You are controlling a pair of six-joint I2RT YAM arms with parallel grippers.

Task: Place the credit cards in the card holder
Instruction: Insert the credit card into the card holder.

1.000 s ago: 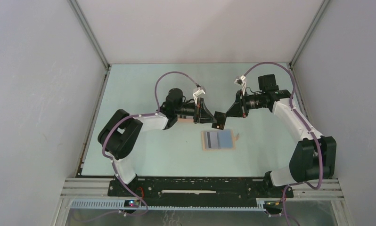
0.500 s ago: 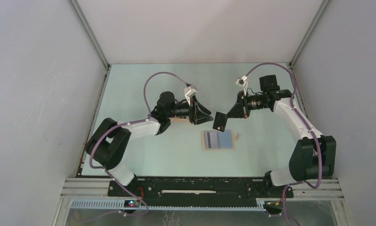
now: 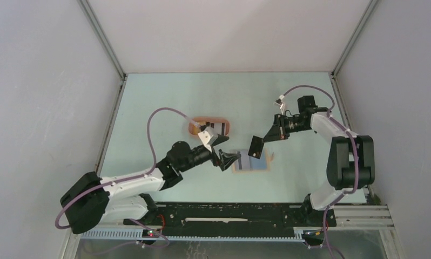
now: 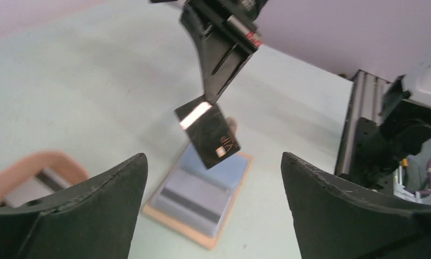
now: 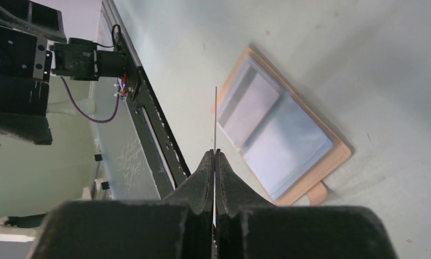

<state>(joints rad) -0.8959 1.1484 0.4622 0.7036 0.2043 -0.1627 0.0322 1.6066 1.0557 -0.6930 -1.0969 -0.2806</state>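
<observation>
The right fingers are pressed tight together, pinching a black card by one end. From their own camera the card is only a thin line running out from between the pads. In the left wrist view it hangs tilted below them with a bright glint across its upper part and a small gold mark near the lower corner. It sits in the air over the card holder, by the holder's far edge. Whether the lowest corner touches the holder, I cannot tell.

The card holder lies opened flat on the pale green tabletop, about midway between the two arms. It has a tan border and a small tab sticking out at one corner. Its two inner panels show a grey-striped face on one side and a blue one on the other.

The left fingers are spread wide and hold nothing. They sit high above the tabletop, and the gap between them frames both the holder and the hanging black card.

Behind the left arm, farther back on the tabletop, is a peach-orange oval tray. Two more cards lie in it: a yellow-orange card and a striped card, partly covered by the wrist in the overhead view.
</observation>
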